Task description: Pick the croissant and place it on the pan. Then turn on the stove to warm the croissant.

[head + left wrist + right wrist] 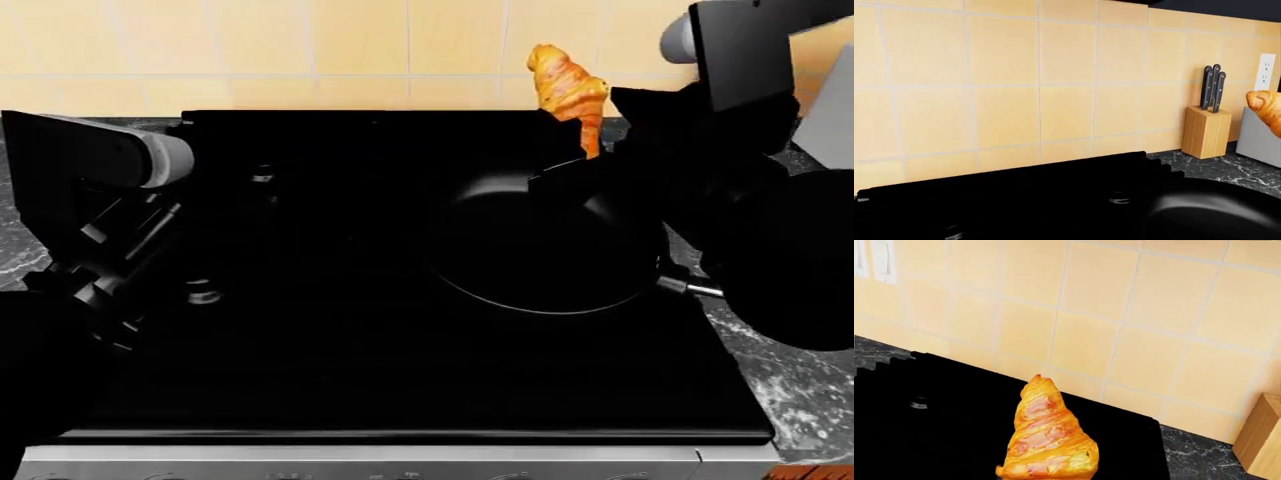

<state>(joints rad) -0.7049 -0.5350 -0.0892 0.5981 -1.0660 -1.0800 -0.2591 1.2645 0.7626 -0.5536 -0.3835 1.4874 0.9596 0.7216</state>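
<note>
While the right gripper pinches the croissant's lower end, the pastry stands upright in the air above the far rim of the pan, which sits on the stove. The left gripper hangs over the stove's left side; whether it is spread cannot be told. A knife block stands by the tiled wall.

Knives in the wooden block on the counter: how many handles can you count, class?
3. All stand upright, side by side, in the knife block against the tiled wall: left handle, middle, right. Others may be hidden behind them.
</note>
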